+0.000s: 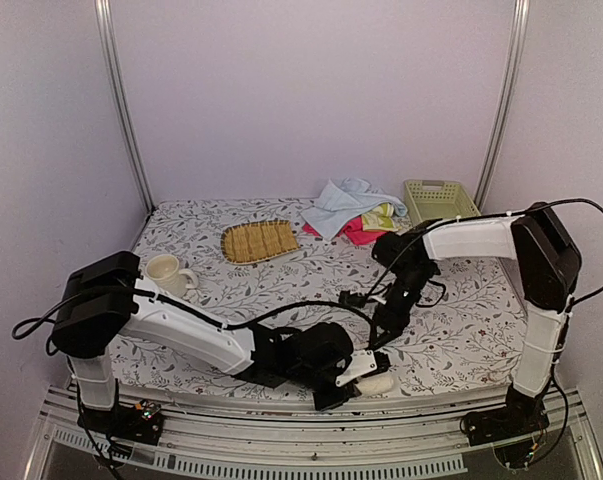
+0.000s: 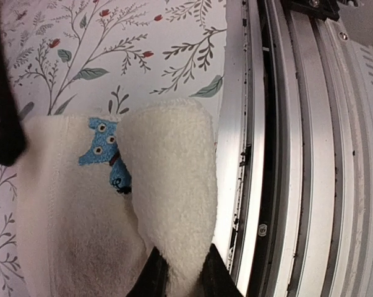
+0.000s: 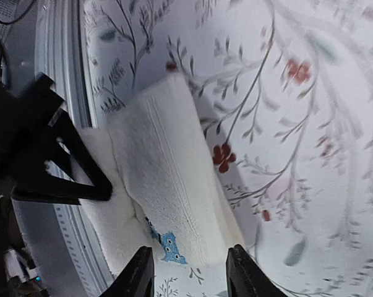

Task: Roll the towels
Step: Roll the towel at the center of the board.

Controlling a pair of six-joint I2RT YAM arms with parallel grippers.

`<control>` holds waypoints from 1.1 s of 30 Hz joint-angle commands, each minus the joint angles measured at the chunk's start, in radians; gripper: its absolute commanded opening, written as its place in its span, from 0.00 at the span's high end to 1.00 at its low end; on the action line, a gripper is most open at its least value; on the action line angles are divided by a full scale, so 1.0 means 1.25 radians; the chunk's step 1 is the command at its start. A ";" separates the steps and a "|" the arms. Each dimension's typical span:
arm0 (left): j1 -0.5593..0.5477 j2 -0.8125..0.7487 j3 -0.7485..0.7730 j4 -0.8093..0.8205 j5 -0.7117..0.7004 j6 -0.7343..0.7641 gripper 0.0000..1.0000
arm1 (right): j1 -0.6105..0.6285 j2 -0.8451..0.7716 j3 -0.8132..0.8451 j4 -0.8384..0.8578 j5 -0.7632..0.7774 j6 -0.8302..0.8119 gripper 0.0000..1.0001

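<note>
Cream-white fleecy towel with a small blue printed mark (image 2: 167,185) lay partly folded over at the near edge of the floral-patterned table (image 1: 461,330), just beside the metal rail (image 2: 297,154). The left gripper (image 2: 182,263) was narrowed onto a fold of it, pinching the cloth. The right gripper (image 3: 189,253) had its jaws parted, holding nothing, the towel's end showing between them. The light blue towel (image 1: 333,205), pink towel (image 1: 359,235) and yellow-green towel (image 1: 381,215) were heaped at the far edge, near the pale green plastic lattice basket (image 1: 439,200).
</note>
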 commanded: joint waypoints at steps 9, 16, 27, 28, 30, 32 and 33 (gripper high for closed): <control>0.105 0.090 0.081 -0.141 0.317 -0.129 0.91 | -0.061 -0.530 0.000 0.028 -0.150 -0.069 0.51; 0.170 0.171 0.181 -0.217 0.502 -0.199 0.92 | 0.035 -0.676 -0.249 0.097 -0.012 -0.212 0.41; 0.214 0.259 0.282 -0.296 0.602 -0.272 0.94 | 0.234 -0.569 -0.381 0.285 0.229 -0.175 0.39; 0.217 0.261 0.283 -0.298 0.606 -0.277 0.94 | 0.253 -0.548 -0.383 0.296 0.247 -0.170 0.39; 0.224 0.261 0.281 -0.297 0.606 -0.290 0.94 | 0.283 -0.507 -0.386 0.318 0.290 -0.157 0.39; 0.228 0.259 0.276 -0.297 0.607 -0.295 0.94 | 0.307 -0.470 -0.390 0.336 0.325 -0.146 0.39; 0.230 0.258 0.275 -0.297 0.606 -0.298 0.94 | 0.319 -0.454 -0.393 0.346 0.342 -0.141 0.39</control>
